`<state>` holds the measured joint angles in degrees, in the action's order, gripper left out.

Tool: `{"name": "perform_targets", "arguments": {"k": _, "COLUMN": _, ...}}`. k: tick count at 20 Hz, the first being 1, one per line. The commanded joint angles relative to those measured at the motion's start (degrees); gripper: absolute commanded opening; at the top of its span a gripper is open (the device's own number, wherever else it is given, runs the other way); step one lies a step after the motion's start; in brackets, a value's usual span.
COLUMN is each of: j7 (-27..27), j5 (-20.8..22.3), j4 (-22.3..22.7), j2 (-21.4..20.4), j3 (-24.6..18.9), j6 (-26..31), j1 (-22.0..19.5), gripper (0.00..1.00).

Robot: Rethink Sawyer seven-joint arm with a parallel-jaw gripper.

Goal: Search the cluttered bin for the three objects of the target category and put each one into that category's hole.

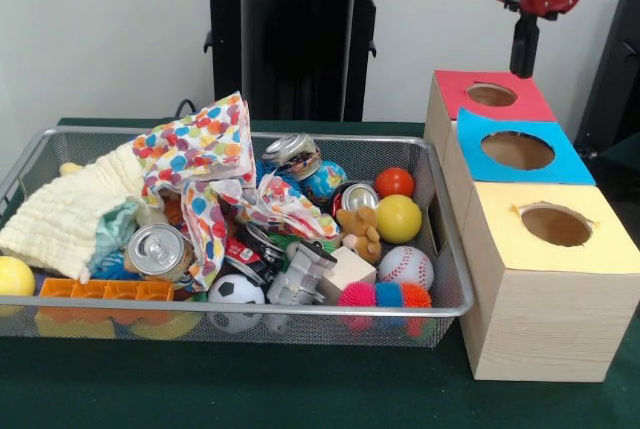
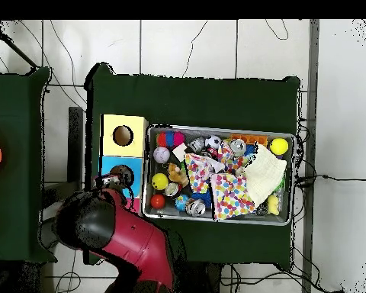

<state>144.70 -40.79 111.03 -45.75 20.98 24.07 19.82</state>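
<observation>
The claw (image 1: 524,49) hangs over the red hole (image 1: 491,95), and it holds nothing. The balls (image 1: 398,218) (maybe the target) sit in the bin (image 1: 452,279). The cloth (image 1: 205,164) could snag a reach.

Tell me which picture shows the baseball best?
The front view. The baseball sits near the camera in the bin's corner, with its red stitching clear. In the overhead view it is only a small pale ball next to the yellow box.
</observation>
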Motion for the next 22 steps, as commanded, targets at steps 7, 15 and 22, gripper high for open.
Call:
{"name": "perform_targets", "arguments": {"k": 7, "j7": 1.1, "j5": 6.2, "j4": -4.2, "j2": -1.4, "j3": -1.1, "j6": 3.9, "j1": -10.9, "gripper": 0.00}}
{"name": "perform_targets", "arguments": {"k": 15, "j7": -5.6, "j5": 15.2, "j4": -11.4, "j2": 0.3, "j3": -1.9, "j6": 7.8, "j1": -17.7, "gripper": 0.00}}
{"name": "perform_targets", "arguments": {"k": 22, "j7": -14.2, "j5": 26.0, "j4": -16.8, "j2": -4.0, "j3": -5.9, "j6": 16.3, "j1": -22.4, "gripper": 0.00}}
